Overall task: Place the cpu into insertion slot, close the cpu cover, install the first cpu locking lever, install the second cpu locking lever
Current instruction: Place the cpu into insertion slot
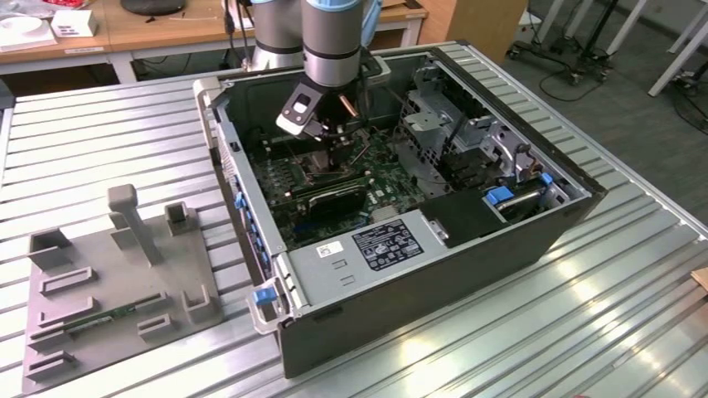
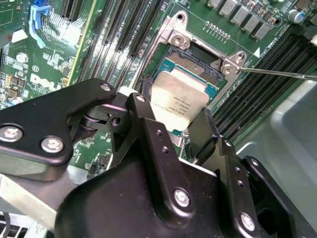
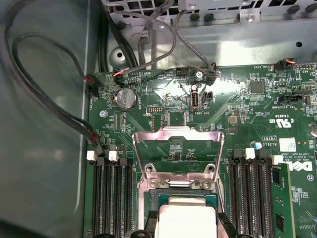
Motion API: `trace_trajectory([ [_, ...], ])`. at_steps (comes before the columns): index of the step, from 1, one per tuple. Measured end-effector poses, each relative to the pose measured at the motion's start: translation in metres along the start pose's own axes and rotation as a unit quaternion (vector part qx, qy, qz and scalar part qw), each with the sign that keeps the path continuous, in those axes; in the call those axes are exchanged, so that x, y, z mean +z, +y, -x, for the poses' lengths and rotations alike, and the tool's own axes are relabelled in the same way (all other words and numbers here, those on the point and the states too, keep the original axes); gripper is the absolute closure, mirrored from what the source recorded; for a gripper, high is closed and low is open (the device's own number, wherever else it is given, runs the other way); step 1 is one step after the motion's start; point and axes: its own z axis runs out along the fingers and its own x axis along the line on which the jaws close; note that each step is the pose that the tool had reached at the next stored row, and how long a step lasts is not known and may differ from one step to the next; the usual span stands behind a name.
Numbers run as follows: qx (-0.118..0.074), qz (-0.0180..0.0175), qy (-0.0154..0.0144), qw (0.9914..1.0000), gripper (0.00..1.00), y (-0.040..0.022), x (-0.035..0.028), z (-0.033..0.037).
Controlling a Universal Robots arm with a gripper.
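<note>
The cpu (image 2: 181,94), a pale silvery square chip, sits between my gripper's (image 2: 171,110) black fingers (image 2: 143,116), which are shut on its two sides. It hangs just over the insertion slot (image 2: 198,53), whose dark inside shows past the chip's far edge. In the first wrist view the cpu (image 3: 185,220) lies below the cpu cover (image 3: 177,132), a silver frame standing raised and open behind the socket. A thin metal locking lever (image 2: 277,73) sticks out sideways from the socket's corner. In the exterior view the gripper (image 1: 327,157) reaches down into the computer case.
The open computer case (image 1: 443,265) lies on a ribbed metal table. Long black memory slots (image 3: 111,198) flank the socket on both sides. Cables (image 3: 59,114) run along the case wall. A grey fixture plate (image 1: 111,282) lies at the exterior view's left.
</note>
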Motion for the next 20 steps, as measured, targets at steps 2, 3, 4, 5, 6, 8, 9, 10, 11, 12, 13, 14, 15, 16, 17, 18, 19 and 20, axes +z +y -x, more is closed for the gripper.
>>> trace_trajectory([
  [2, 0.000, 0.0000, 0.0001, 1.00000, 0.46, -0.0005, 0.0006, 0.0000],
  [3, 0.000, 0.0000, 0.0002, 1.00000, 0.46, -0.0009, 0.0010, 0.0000],
  [4, 0.000, 0.0000, 0.0002, 1.00000, 0.46, -0.0015, 0.0013, 0.0001],
  [5, 0.000, 0.0000, 0.0003, 1.00000, 0.46, -0.0021, 0.0019, 0.0001],
  [6, 0.000, 0.0000, 0.0003, 1.00000, 0.46, -0.0026, 0.0026, 0.0001],
  [8, 0.000, 0.0000, 0.0005, 1.00000, 0.46, -0.0030, 0.0043, 0.0002],
  [9, 0.000, 0.0000, 0.0006, 1.00000, 0.46, -0.0031, 0.0052, 0.0003],
  [10, 0.000, 0.0000, 0.0008, 1.00000, 0.46, -0.0032, 0.0061, 0.0003],
  [11, 0.000, 0.0000, 0.0010, 1.00000, 0.46, -0.0033, 0.0070, 0.0004],
  [12, 0.000, 0.0000, 0.0012, 1.00000, 0.46, -0.0033, 0.0076, 0.0004],
  [13, 0.000, 0.0000, 0.0011, 1.00000, 0.46, -0.0034, 0.0077, 0.0005],
  [14, 0.000, -0.0001, 0.0011, 1.00000, 0.46, -0.0034, 0.0077, 0.0005],
  [15, 0.000, -0.0001, 0.0011, 1.00000, 0.46, -0.0034, 0.0077, 0.0004],
  [16, 0.000, -0.0001, 0.0012, 1.00000, 0.46, -0.0033, 0.0078, 0.0004],
  [17, 0.000, 0.0000, 0.0012, 1.00000, 0.46, -0.0033, 0.0078, 0.0004],
  [18, 0.000, 0.0000, 0.0012, 1.00000, 0.46, -0.0033, 0.0078, 0.0004],
  [19, 0.000, 0.0000, 0.0013, 1.00000, 0.46, -0.0033, 0.0079, 0.0002],
  [20, 0.000, 0.0000, 0.0015, 1.00000, 0.46, -0.0033, 0.0080, -0.0001],
])
